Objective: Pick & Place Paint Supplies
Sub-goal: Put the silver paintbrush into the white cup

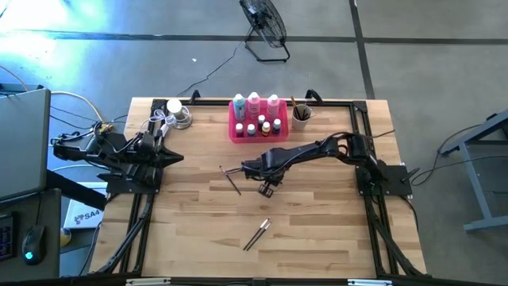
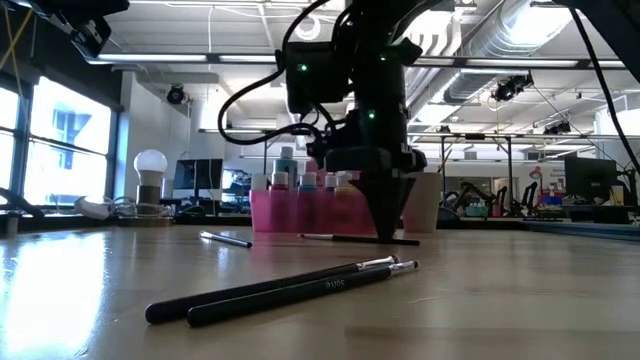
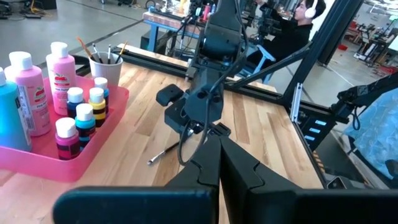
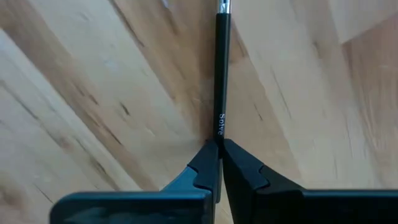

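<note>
My right gripper points down at the table's middle, shut on a thin black paintbrush. Another brush lies flat to its left, and two more lie side by side toward the near edge. The tall pink and teal white-capped bottles and the tiny bottles stand in the pink tray at the back. My left gripper is shut, level above the table's left side, touching nothing. My right gripper pinches the brush's black handle between its two fingers, right by the white lettering. The fingers come from above, pointing down, and lie across the brush. The brush lies level at the table top; whether it is lifted clear I cannot tell.
A beige cup with brushes stands right of the tray. A lamp with a round bulb and cables sit at the back left. A black frame rail borders the table. A person sits beyond the table.
</note>
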Robot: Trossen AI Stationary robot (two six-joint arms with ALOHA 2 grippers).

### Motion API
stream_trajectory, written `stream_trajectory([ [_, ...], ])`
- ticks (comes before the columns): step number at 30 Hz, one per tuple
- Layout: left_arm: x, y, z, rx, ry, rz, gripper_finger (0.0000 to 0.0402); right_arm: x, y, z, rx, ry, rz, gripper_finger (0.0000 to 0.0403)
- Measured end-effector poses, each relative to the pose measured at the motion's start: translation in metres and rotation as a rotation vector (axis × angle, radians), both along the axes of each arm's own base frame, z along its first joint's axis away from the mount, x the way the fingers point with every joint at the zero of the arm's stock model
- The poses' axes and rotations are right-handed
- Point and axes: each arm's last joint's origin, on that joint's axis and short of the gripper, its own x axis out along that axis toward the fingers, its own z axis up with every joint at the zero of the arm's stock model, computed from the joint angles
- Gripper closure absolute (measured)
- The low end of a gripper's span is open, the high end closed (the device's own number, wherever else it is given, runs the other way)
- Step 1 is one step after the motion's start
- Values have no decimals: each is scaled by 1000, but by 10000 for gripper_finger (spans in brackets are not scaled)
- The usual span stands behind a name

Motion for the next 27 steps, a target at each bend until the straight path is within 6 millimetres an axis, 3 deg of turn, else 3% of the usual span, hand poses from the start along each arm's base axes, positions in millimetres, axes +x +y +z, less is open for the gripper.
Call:
stream_trajectory([
  [8,0,0,0,-3,1,-2,402,4,0,1,5,-41,10,382],
  [19,0,0,0,-5,1,-2,402,3,1,1,30,-28,29,270],
  [27,0,0,0,-3,1,-2,402,5,0,1,103,-44,50,259],
])
